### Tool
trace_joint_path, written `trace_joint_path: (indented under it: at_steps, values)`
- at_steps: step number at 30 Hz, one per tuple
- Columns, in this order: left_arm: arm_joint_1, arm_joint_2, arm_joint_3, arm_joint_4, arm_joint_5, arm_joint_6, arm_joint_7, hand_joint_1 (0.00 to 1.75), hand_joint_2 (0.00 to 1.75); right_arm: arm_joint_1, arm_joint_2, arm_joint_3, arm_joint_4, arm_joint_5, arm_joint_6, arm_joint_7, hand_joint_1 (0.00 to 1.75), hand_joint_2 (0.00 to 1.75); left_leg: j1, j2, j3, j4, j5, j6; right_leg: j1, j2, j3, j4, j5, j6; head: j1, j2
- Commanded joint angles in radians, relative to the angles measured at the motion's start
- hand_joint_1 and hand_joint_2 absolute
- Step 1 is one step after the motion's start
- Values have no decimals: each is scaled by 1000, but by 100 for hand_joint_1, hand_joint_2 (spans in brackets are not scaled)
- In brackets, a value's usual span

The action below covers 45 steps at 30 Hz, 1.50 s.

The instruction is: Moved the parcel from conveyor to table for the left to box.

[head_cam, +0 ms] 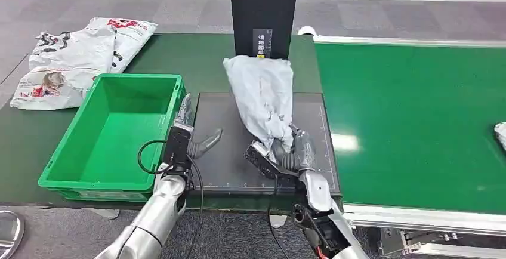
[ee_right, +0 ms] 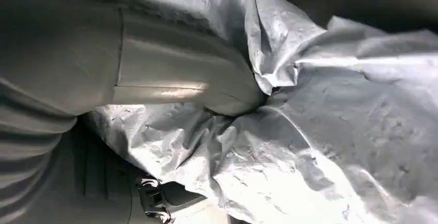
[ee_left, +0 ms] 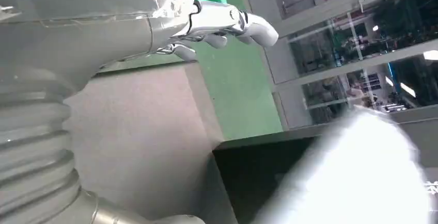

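A crumpled grey plastic parcel (head_cam: 262, 95) is held up above the dark mat (head_cam: 221, 151) of the table, stretching from the black post toward me. My right hand (head_cam: 280, 154) grips the parcel's near end; in the right wrist view its thumb (ee_right: 175, 77) presses into the wrinkled parcel (ee_right: 330, 131). My left hand (head_cam: 190, 139) hovers open at the mat's left edge, beside the green box (head_cam: 113, 130), fingers spread and holding nothing. In the left wrist view the left hand (ee_left: 217, 25) stretches over the mat, with the parcel (ee_left: 351, 177) a pale blur.
The green conveyor (head_cam: 412, 116) runs along the right, with another pale parcel (head_cam: 500, 133) at its far right edge. Several white printed bags (head_cam: 77, 56) lie on the table's far left. A black post (head_cam: 262, 14) stands behind the mat.
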Motion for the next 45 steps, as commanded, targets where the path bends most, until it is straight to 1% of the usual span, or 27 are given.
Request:
trace_joint_path:
  at_steps: [1, 2, 3, 4, 5, 7, 9, 10, 11, 17, 19, 20, 22, 23, 24, 25, 27, 28, 29, 30, 31, 33, 34, 36, 39, 42, 45]
  values:
    - [7, 23, 29, -3, 4, 0, 2, 0, 175, -14, -21, 104, 127, -21, 67, 3, 175, 175, 0, 2, 4, -2, 0, 0, 0, 1, 4, -2, 0, 0, 0, 0]
    - [8, 23, 27, -5, 4, 3, 4, 0, 175, -13, -22, 105, 127, -21, 71, 14, 112, 175, 0, 1, 3, -1, 0, 0, 0, 1, 2, -1, 0, 0, 0, 0]
    - [9, 22, 27, -8, 6, 7, 3, 0, 175, -10, -22, 107, 123, -24, 66, 17, 14, 175, 0, 2, 4, -2, 0, 0, 0, 2, 3, -2, 0, 0, 0, 0]
    - [8, 23, 25, -9, 8, 12, 1, 0, 175, -9, -21, 102, 120, -38, 63, 9, 0, 175, 0, 2, 4, -2, 0, 0, 0, 2, 3, -2, 0, 0, 0, 0]
    - [7, 22, 27, -11, 14, 12, 0, 0, 175, -8, -22, 103, 116, -36, 47, 12, 0, 175, 0, 1, 2, -1, 0, 0, 0, 1, 2, -1, 0, 0, 0, 0]
    - [18, 16, 32, -38, 26, 30, -13, 0, 175, 10, -25, 85, 74, -68, 10, -21, 0, 175, 0, 2, 5, -3, 0, 0, 0, 1, 4, -3, 0, 0, 0, 0]
    - [34, 5, 40, -67, 60, 45, -37, 0, 175, 32, -29, 63, 12, -100, -63, -70, 0, 175, 0, 1, 2, -1, 0, 0, 1, 0, 2, -1, 0, 0, 0, 0]
    - [35, 5, 37, -70, 63, 45, -39, 0, 175, 33, -32, 62, 5, -104, -55, -73, 0, 175, 0, 1, 3, -2, 0, 0, 0, 0, 3, -2, 0, 0, 0, 0]
    - [37, 5, 24, -72, 68, 53, -49, 0, 175, 52, -33, 41, -45, -147, -79, -117, 0, 175, 0, 1, 2, -1, 0, 0, 0, 0, 2, -1, 0, 0, 0, 0]
    - [31, 2, 16, -59, 74, 52, -52, 0, 175, 60, -35, 33, -68, -164, -91, -136, 0, 175, 0, 0, 3, -2, 0, 0, 0, 0, 3, -2, 0, 0, 0, 0]
    - [7, 3, -10, -25, 82, 42, -60, 0, 175, 81, -29, -7, -121, -280, -134, -242, 0, 175, 0, 0, 3, -1, 0, 0, 0, -1, 2, -1, 0, 0, 0, 0]
    - [-5, 1, -17, -10, 87, 44, -64, 0, 175, 84, -31, -11, -140, -298, -149, -260, 0, 175, 0, -1, 1, -1, 0, 0, 0, -1, 1, -1, 0, 0, 0, 0]
    - [-39, -6, -35, 32, 104, 50, -71, 0, 175, 93, -26, -47, -194, -430, -170, -361, 0, 175, 0, -2, 2, -1, 0, 0, 0, -3, 3, -1, -1, 0, 0, 0]
    - [-49, -10, -46, 50, 102, 53, -68, 0, 175, 92, -28, -59, -204, -486, -148, -383, 0, 175, 0, -2, 3, -1, 0, 0, 0, -3, 3, -1, -1, 0, 0, 0]
    - [-58, -10, -62, 68, 97, 45, -65, 0, 175, 96, -25, -77, -223, -518, -174, -408, 0, 175, 0, -2, 0, 0, 0, 0, 0, -3, 0, 0, -1, 0, 0, 0]
    - [-69, -14, -79, 93, 85, 49, -63, 0, 175, 91, -27, -90, -220, -572, -157, -432, 0, 175, 0, -4, 1, -1, 1, 1, 0, -4, 2, -1, -1, 0, 0, 0]
    - [-83, -17, -105, 128, 72, 36, -58, 0, 175, 91, -20, -136, -222, -711, -112, -482, 0, 175, 0, -2, 0, 0, 1, 0, 0, -3, 0, 0, 0, 0, 0, 0]
    - [-96, -16, -132, 157, 53, 26, -46, 0, 175, 87, -23, -163, -210, -773, -118, -515, 0, 175, -1, -3, 2, -1, 1, 1, 0, -3, 1, -1, 0, 0, 0, 0]
    - [-100, -19, -133, 166, 53, 29, -49, 0, 175, 82, -28, -162, -197, -788, -115, -527, 0, 175, 0, -2, 1, 0, 1, 0, 0, -3, 0, -1, 0, 0, 0, 0]
    - [-111, -15, -154, 190, 40, 8, -38, 0, 175, 79, -31, -182, -183, -866, -43, -527, 0, 175, -1, -3, 2, -1, 1, 1, 0, -4, 2, -1, 0, 0, 0, 0]
    - [-114, -16, -156, 200, 39, 6, -39, 0, 175, 73, -35, -183, -165, -855, -72, -537, 0, 175, -1, -3, 3, -2, 1, 1, -1, -4, 3, -2, 0, 0, 0, 0]
    - [-116, -14, -166, 209, 29, 0, -39, 0, 175, 72, -30, -194, -158, -881, -64, -545, 0, 175, -1, -2, 2, -1, 1, 0, -1, -2, 1, -1, 0, 0, 0, 0]
    - [-121, -7, -194, 222, 5, -27, -32, 0, 175, 67, -32, -204, -144, -937, 5, -532, 0, 175, -1, -2, 4, -2, 1, 1, 0, -3, 4, -3, 0, 0, 0, 0]
    - [-126, -3, -229, 247, -46, -44, -15, 0, 175, 54, -35, -215, -107, -971, 13, -544, 0, 175, -1, -1, 4, -2, 0, 0, -1, -1, 3, -2, 0, 0, 0, 0]
    - [-157, 0, -309, 326, -158, -69, 23, 0, 175, 20, -37, -227, -51, -987, 22, -554, 0, 175, -1, -1, 3, -2, 1, 0, -1, 0, 2, -2, 0, 0, 0, 0]
    - [-174, -6, -332, 369, -200, -72, 42, 0, 175, 11, -36, -231, -52, -987, 25, -554, 0, 175, -1, 0, 4, -2, 1, 0, -1, 0, 3, -2, 1, 0, 0, 0]
    - [-199, -13, -388, 431, -302, -71, 118, 0, 175, 22, -41, -236, -92, -966, 13, -545, 0, 175, -1, 1, 3, -1, 0, 0, 0, 1, 2, -2, 1, 0, 0, 0]
